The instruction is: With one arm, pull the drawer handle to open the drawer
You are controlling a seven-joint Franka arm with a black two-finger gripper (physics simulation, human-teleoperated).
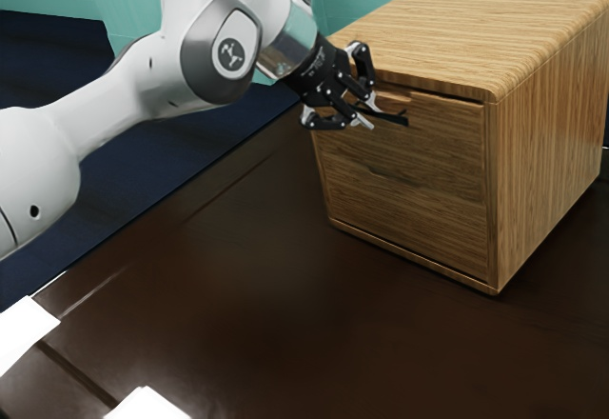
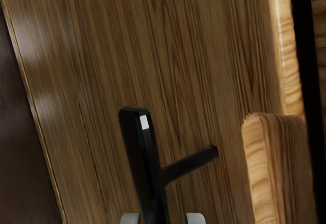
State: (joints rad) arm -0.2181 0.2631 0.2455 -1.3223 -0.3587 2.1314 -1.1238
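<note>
Drawer handle point(image 1: 395, 117): black bar, 1 o'clock on bench point(image 1: 238, 324). Jaws spread astride it. Step, likely: grasping. Next needs: pinch, then straight pull toward 8 o'clock.

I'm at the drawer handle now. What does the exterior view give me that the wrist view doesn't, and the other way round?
From the exterior view: the arm reaching in from that view's left, the pincer level with the top of the wooden cabinet, the dark table, and white sheets at its near corner.
From the wrist view: grey fingertips either side of the handle bar, one standing clear of it, and a dark gap along the drawer front.
In both: the black handle on the wood-grain drawer front.
</note>
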